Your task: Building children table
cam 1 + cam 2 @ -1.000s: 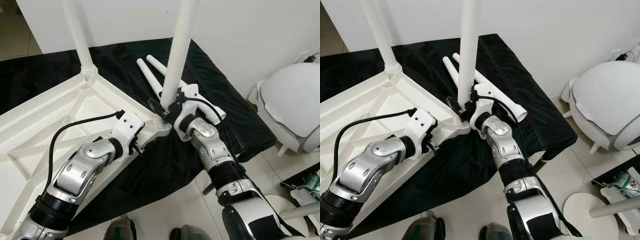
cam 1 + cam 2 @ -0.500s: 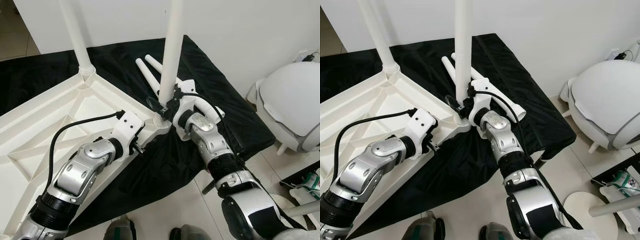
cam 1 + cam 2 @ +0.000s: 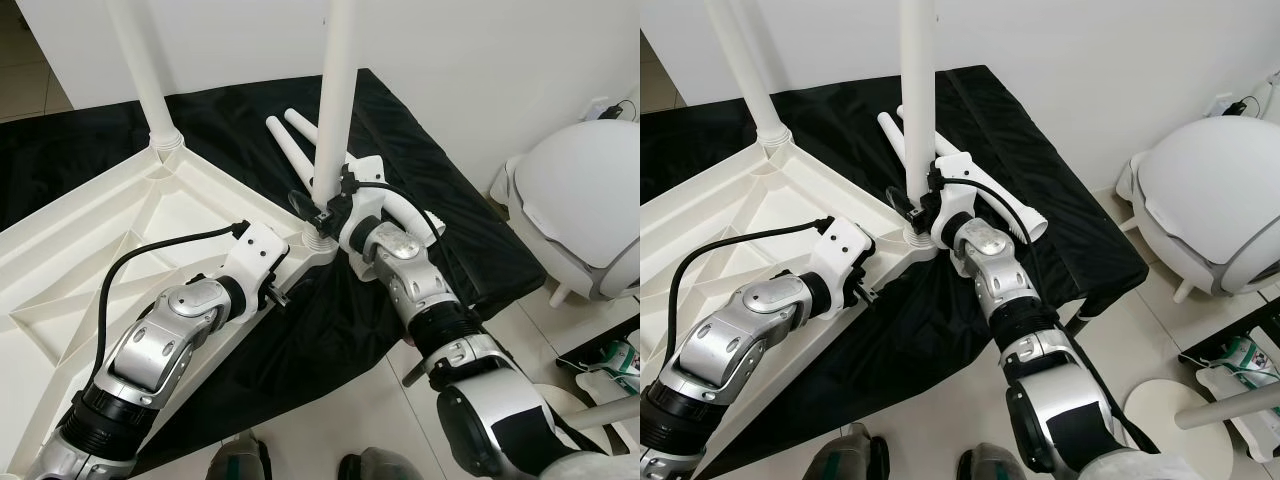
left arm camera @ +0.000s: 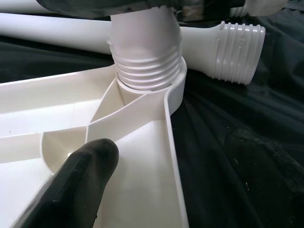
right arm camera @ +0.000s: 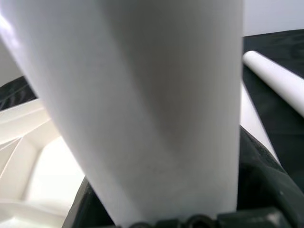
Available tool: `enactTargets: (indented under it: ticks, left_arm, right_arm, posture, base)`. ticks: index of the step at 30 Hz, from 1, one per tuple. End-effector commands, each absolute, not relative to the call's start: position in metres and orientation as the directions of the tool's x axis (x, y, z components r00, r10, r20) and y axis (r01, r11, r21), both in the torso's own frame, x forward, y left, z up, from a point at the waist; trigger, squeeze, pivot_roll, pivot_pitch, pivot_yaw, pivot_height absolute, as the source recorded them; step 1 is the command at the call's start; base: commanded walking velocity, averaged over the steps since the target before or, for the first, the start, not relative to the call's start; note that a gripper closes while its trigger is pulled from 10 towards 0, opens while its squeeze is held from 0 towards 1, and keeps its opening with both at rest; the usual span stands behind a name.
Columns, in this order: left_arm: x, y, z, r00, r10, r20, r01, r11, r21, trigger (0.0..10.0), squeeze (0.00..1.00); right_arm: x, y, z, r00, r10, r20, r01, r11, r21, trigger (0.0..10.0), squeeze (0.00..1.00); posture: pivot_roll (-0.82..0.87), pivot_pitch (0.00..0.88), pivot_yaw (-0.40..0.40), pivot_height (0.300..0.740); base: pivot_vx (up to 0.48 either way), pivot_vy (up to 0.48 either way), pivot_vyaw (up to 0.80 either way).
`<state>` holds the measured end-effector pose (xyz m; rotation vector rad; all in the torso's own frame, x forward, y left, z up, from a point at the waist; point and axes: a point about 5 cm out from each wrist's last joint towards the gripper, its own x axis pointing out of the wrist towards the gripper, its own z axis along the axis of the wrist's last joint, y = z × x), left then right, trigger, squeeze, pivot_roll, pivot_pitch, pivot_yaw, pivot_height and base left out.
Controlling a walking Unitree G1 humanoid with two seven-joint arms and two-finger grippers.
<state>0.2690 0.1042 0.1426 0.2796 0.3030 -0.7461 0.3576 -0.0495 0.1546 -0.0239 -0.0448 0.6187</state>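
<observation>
Now the right gripper [image 3: 318, 212] clamps the upright white plastic leg [image 3: 330, 100] at the upturned white tabletop's [image 3: 90, 250] corner socket; left gripper's [image 3: 283, 295] jaw state: cannot tell.

Both arms reached forward and inward; the right gripper [image 3: 322, 205] was clamped closed, the left gripper [image 3: 283, 293] lay low beside it.
</observation>
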Motion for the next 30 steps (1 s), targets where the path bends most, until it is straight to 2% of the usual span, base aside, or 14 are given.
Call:
enactTargets:
  ticks: [1, 6, 14, 23, 30]
  left_arm:
    - [0.268, 0.106, 0.144, 0.696, -0.617, -0.367, 0.700, 0.698, 0.151, 10.0, 0.00]
    - [0.268, 0.105, 0.144, 0.694, -0.620, -0.366, 0.702, 0.696, 0.151, 10.0, 0.00]
    - [0.270, 0.104, 0.145, 0.696, -0.621, -0.361, 0.701, 0.697, 0.153, 10.0, 0.00]
    - [0.270, 0.104, 0.146, 0.706, -0.613, -0.356, 0.691, 0.707, 0.154, 10.0, 0.00]
    - [0.270, 0.104, 0.145, 0.715, -0.605, -0.351, 0.681, 0.715, 0.156, 10.0, 0.00]
  right_arm:
    - [0.358, -0.059, 0.137, 0.876, 0.481, -0.036, -0.480, 0.877, 0.017, 10.0, 0.00]
    - [0.362, -0.056, 0.142, 0.928, 0.372, -0.030, -0.368, 0.926, 0.082, 10.0, 0.00]
    - [0.367, -0.041, 0.147, 0.970, 0.240, -0.049, -0.238, 0.971, 0.036, 10.0, 0.00]
    - [0.368, -0.030, 0.152, 0.952, 0.302, -0.046, -0.302, 0.953, 0.014, 10.0, 0.00]
    - [0.360, -0.043, 0.142, 0.924, 0.383, 0.006, -0.383, 0.924, -0.008, 10.0, 0.00]
  posture:
    - [-0.01, 0.040, -0.001, 0.740]
    - [-0.01, 0.037, -0.002, 0.740]
    - [-0.01, 0.032, -0.007, 0.740]
    - [0.00, 0.031, -0.020, 0.740]
    - [0.00, 0.028, -0.027, 0.740]
  base:
    - [0.000, 0.000, 0.00]
    - [0.000, 0.000, 0.00]
    - [0.000, 0.000, 0.00]
    - [0.000, 0.000, 0.00]
    - [0.000, 0.000, 0.00]
